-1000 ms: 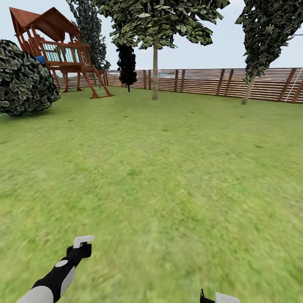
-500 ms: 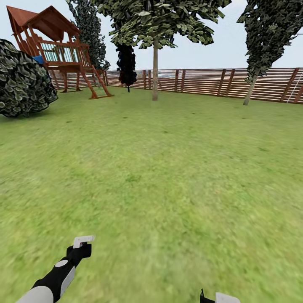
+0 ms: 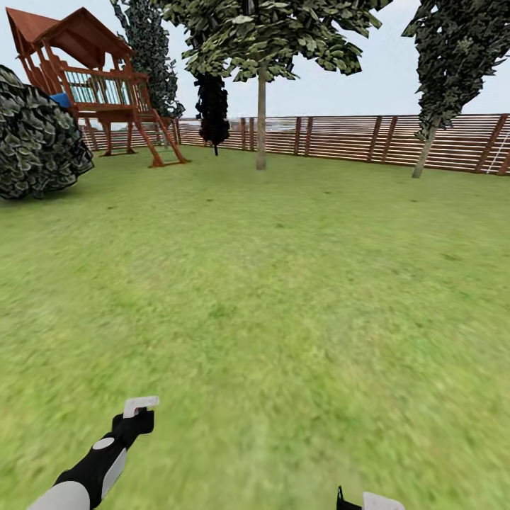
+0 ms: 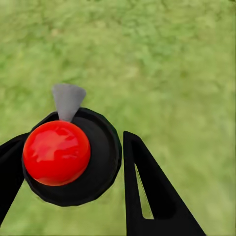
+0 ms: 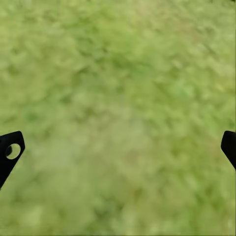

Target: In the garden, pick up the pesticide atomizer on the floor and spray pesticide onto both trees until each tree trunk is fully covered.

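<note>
In the left wrist view the pesticide atomizer (image 4: pixel 56 152) is seen from above: a shiny red top on a dark round body with a grey nozzle. My left gripper (image 4: pixel 71 142) is shut on it, a black finger on each side, above blurry green grass. The head view has the same gripper (image 3: pixel 137 419) low at the left with its own pale tip (image 3: pixel 140 404) sticking up. The right gripper (image 5: pixel 118 147) is open over bare grass, holding nothing. A tall tree with a straight bare trunk (image 3: pixel 261 120) stands far ahead near the fence.
A wide lawn (image 3: pixel 283 283) stretches ahead to a brown slatted fence (image 3: pixel 354 138). A wooden playhouse (image 3: pixel 92 85) and a large dark bush (image 3: pixel 35 142) stand at the far left. A dark thin-trunked tree (image 3: pixel 425 149) leans at the far right.
The whole head view has spread slightly outward, so the camera has moved a little forward. Both arms hold the same pose and the atomizer stays in the left gripper.
</note>
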Tool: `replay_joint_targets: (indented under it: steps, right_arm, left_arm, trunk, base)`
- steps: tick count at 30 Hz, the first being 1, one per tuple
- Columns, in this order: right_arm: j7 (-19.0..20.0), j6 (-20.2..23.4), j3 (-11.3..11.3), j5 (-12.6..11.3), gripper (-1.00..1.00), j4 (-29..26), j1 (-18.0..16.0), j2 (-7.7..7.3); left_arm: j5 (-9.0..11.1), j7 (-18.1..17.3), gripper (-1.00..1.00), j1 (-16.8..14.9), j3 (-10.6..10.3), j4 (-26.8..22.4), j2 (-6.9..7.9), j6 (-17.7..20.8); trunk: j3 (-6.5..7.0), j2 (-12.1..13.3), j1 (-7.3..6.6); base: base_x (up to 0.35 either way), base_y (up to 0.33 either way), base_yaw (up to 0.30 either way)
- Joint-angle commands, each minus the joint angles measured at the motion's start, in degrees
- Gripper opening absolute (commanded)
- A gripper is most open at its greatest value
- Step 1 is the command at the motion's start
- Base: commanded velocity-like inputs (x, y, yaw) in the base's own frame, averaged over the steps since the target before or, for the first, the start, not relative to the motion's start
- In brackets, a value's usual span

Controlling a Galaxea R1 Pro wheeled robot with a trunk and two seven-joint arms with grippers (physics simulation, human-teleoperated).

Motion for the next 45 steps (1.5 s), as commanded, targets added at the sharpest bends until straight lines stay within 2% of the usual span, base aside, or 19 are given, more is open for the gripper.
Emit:
replay_joint_targets:
  steps: [1, 45]
  right_arm:
    - [0.0, 0.0, 0.0, -0.01, 1.0, 0.0, -0.02, 0.0]
    - [0.01, 0.0, 0.0, -0.01, 1.0, 0.0, -0.01, 0.0]
  left_arm:
    - [0.01, 0.01, -1.0, 0.0, 0.0, -0.01, 0.0, 0.0]
    - [0.01, 0.01, -1.0, 0.0, 0.02, -0.01, 0.0, 0.0]
  trunk:
    - [0.0, 0.0, 0.0]
    - [0.0, 0.0, 0.0]
  base:
    - [0.34, 0.0, 0.0]
    - [0.34, 0.0, 0.0]
